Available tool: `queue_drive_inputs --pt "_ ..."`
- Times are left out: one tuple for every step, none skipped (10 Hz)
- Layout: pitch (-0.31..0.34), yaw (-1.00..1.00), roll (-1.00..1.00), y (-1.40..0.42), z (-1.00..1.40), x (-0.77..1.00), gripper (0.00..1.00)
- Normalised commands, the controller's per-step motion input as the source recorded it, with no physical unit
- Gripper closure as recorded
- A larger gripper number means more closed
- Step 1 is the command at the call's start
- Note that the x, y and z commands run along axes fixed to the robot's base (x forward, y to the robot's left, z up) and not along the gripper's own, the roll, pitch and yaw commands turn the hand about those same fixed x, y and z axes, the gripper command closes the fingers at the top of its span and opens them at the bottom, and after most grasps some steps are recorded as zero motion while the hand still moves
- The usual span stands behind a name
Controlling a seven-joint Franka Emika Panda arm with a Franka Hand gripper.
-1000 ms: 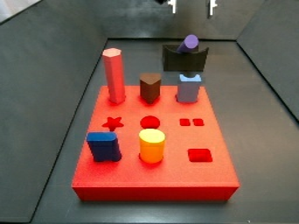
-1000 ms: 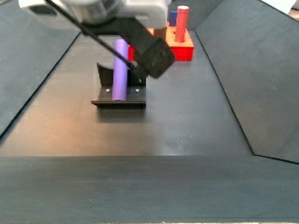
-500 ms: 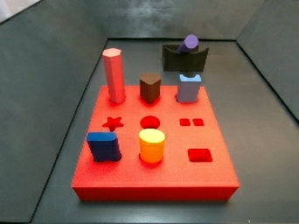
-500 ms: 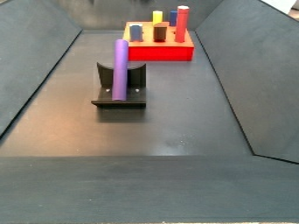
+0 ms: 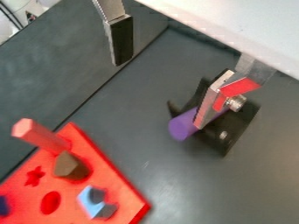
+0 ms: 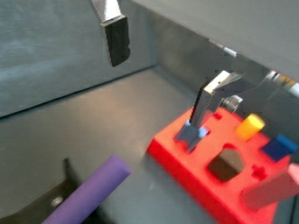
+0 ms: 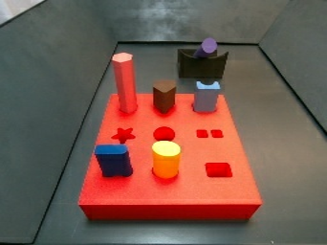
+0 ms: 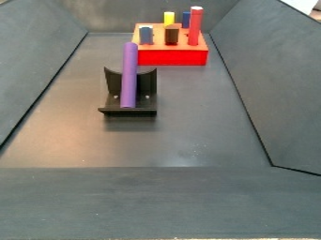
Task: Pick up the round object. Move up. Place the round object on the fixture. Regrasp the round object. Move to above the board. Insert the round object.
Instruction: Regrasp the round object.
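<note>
Hand: the hand [image 5: 170, 57] is showing only in the wrist views, hanging high above the tabletop [image 8: 189, 141] with its two silver fingers [image 5: 121, 39] spread well apart and nothing sitting between them; it is not appearing in either side view.
Round object: the round object [image 8: 128, 73] is lying in the notch of the fixture [image 8: 129, 101], its purple length sticking out past the block in a side view; only its end [image 7: 208, 45] is showing above the fixture in a side view, and it is also showing in both wrist views [image 5: 181, 128] [image 6: 87, 194].
Fixture: the fixture is standing on the dark tabletop, apart from the board [image 7: 166, 182], between the board and one end wall of the tabletop.
Board: the board is lying flat near the middle of the tabletop in a side view, showing a star hole [image 7: 124, 135], a round hole [image 7: 163, 134] and square holes [image 7: 209, 133].
Pegs on the board: the tall pink peg [image 7: 124, 82] is standing upright at the far end of the board edge nearest the fixture, with the brown peg [image 7: 163, 96] and light blue peg [image 7: 206, 96] beside it; the yellow cylinder [image 7: 166, 159] and dark blue block [image 7: 113, 160] are standing toward the board's opposite edge.
</note>
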Motion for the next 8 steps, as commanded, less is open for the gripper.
queue_drive_inputs --pt "-0.003 0.03 1.00 -0.03 0.01 -0.02 0.00" --pt "-0.005 0.03 1.00 -0.03 0.01 -0.02 0.00" --pt "-0.011 0.03 1.00 -0.02 0.01 -0.01 0.00" --pt "-0.015 0.04 1.00 -0.02 0.00 0.00 0.00" --pt "-0.016 0.04 1.00 -0.02 0.01 0.00 0.00" --pt "-0.013 0.04 1.00 -0.02 0.00 0.00 0.00" --pt "-0.009 0.04 1.00 -0.02 0.00 0.00 0.00" --pt "0.000 0.04 1.00 -0.02 0.01 0.01 0.00"
